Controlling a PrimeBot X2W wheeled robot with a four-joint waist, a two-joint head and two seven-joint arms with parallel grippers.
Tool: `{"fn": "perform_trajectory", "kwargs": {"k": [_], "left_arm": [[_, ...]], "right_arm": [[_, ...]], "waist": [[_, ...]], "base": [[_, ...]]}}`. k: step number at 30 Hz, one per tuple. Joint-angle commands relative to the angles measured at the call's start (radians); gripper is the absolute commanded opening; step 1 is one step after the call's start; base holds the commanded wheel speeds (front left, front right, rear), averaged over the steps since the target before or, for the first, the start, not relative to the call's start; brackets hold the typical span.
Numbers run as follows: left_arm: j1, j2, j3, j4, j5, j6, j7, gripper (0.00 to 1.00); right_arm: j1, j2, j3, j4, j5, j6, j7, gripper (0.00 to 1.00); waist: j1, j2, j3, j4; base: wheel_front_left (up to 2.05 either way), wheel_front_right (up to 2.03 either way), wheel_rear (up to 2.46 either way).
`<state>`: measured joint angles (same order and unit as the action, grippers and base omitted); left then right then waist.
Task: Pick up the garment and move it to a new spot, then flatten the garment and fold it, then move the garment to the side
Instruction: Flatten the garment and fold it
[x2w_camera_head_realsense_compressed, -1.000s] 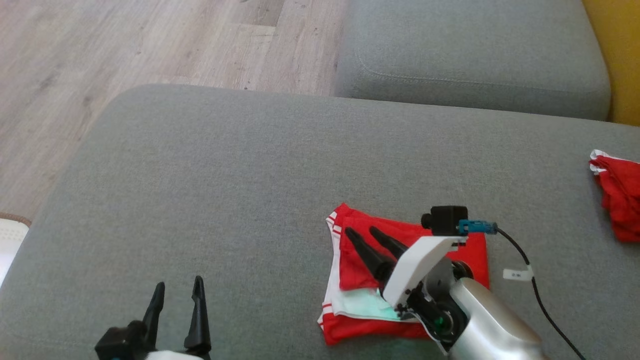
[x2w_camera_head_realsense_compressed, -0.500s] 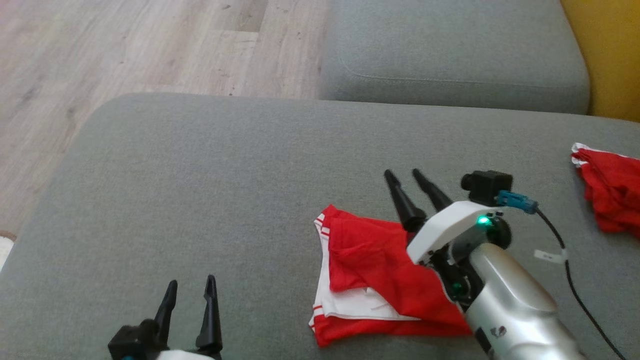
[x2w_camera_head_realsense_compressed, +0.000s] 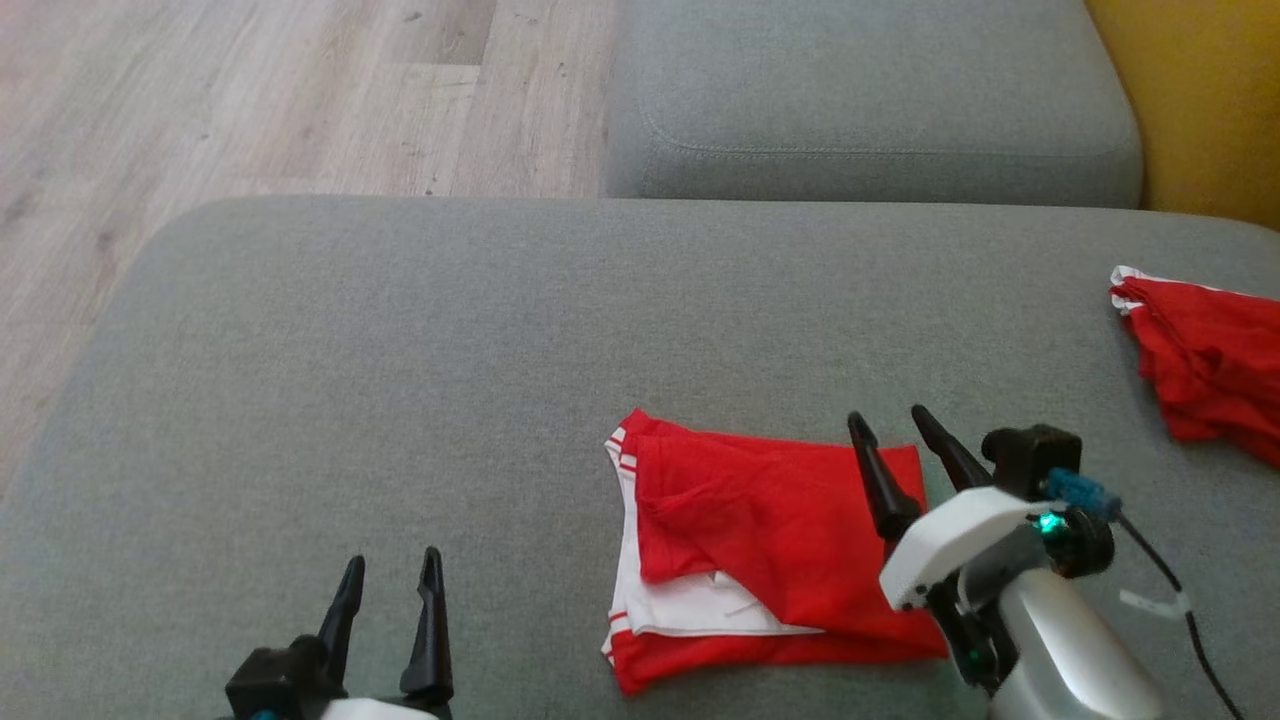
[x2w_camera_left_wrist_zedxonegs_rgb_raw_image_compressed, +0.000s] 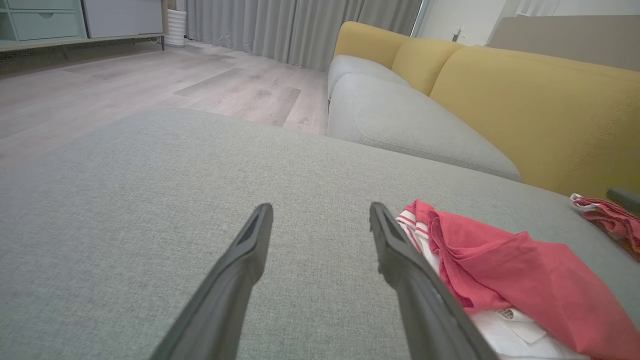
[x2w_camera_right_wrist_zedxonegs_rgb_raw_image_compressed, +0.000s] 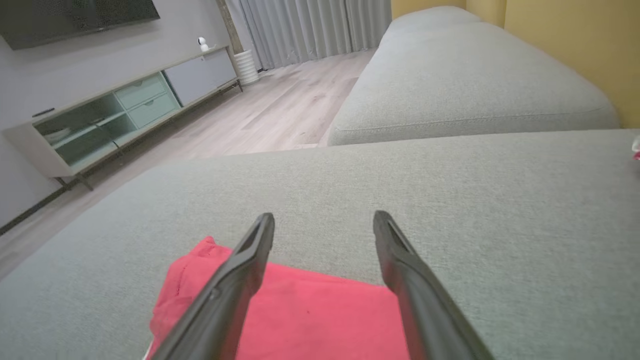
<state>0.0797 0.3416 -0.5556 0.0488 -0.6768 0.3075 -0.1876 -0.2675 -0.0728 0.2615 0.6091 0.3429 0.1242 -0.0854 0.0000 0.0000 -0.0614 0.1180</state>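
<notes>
The folded red garment (x2w_camera_head_realsense_compressed: 770, 540) lies on the grey cushion (x2w_camera_head_realsense_compressed: 400, 350); the right gripper (x2w_camera_head_realsense_compressed: 885, 414) stands over the garment's right edge, fingers spread, holding nothing. The left gripper (x2w_camera_head_realsense_compressed: 393, 557) sits well to the garment's left; its fingers are likewise apart and empty.

The garment (x2w_camera_head_realsense_compressed: 770, 560) was a red piece with white striped trim along its left edge. It lay folded into a rough rectangle, low and a little right of centre in the head view. Its top red layer was turned over on a slant and faintly creased. That left a white inner layer bare at the lower left corner, with a red band under it. In the left wrist view it (x2w_camera_left_wrist_zedxonegs_rgb_raw_image_compressed: 505, 270) sat at the lower right, its near edge slightly rumpled. In the right wrist view it (x2w_camera_right_wrist_zedxonegs_rgb_raw_image_compressed: 310, 320) filled the bottom centre.
</notes>
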Motion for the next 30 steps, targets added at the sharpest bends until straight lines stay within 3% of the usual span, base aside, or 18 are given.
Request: {"fn": "perform_trajectory", "kwargs": {"k": [1, 2, 3, 6, 7, 17, 30], "left_arm": [[-0.065, 0.005, 0.03, -0.025, 0.006, -0.003, -0.011, 1.0], [-0.066, 0.005, 0.029, -0.024, 0.006, -0.004, -0.011, 1.0], [-0.066, 0.006, 0.029, -0.024, 0.006, -0.004, -0.011, 1.0], [-0.067, 0.009, 0.031, -0.024, 0.005, -0.002, -0.012, 1.0], [-0.068, 0.01, 0.032, -0.024, 0.005, -0.002, -0.012, 1.0], [-0.087, 0.014, 0.032, -0.023, 0.009, -0.002, -0.012, 1.0], [-0.086, 0.021, 0.038, -0.025, 0.004, 0.005, -0.014, 1.0]], "right_arm": [[-0.031, 0.01, 0.013, -0.04, -0.013, 0.007, -0.002, 1.0], [-0.018, 0.011, 0.007, -0.047, -0.033, 0.007, 0.001, 0.8], [-0.006, 0.013, 0.002, -0.053, -0.047, 0.007, 0.006, 0.51], [0.02, 0.016, 0.007, -0.066, -0.093, 0.007, 0.019, 0.09], [0.024, 0.017, 0.014, -0.065, -0.113, 0.007, 0.021, 0.0], [0.012, 0.022, 0.115, 0.051, -0.138, 0.007, 0.016, 0.0], [-0.039, 0.022, 0.452, 0.091, 0.016, 0.007, 0.028, 0.0]], "waist": [[0.0, 0.0, 0.001, 0.002], [0.0, 0.0, 0.003, 0.004], [0.0, 0.0, 0.005, 0.006], [0.0, 0.0, 0.011, 0.015], [0.0, 0.0, 0.014, 0.019], [0.0, 0.0, 0.036, 0.082], [0.0, 0.0, 0.046, 0.126]], "base": [[0.0, 0.0, 0.0], [0.0, 0.0, 0.0], [0.0, 0.0, 0.0], [0.0, 0.0, 0.0], [0.0, 0.0, 0.0], [0.0, 0.0, 0.0], [0.0, 0.0, 0.0]]}}
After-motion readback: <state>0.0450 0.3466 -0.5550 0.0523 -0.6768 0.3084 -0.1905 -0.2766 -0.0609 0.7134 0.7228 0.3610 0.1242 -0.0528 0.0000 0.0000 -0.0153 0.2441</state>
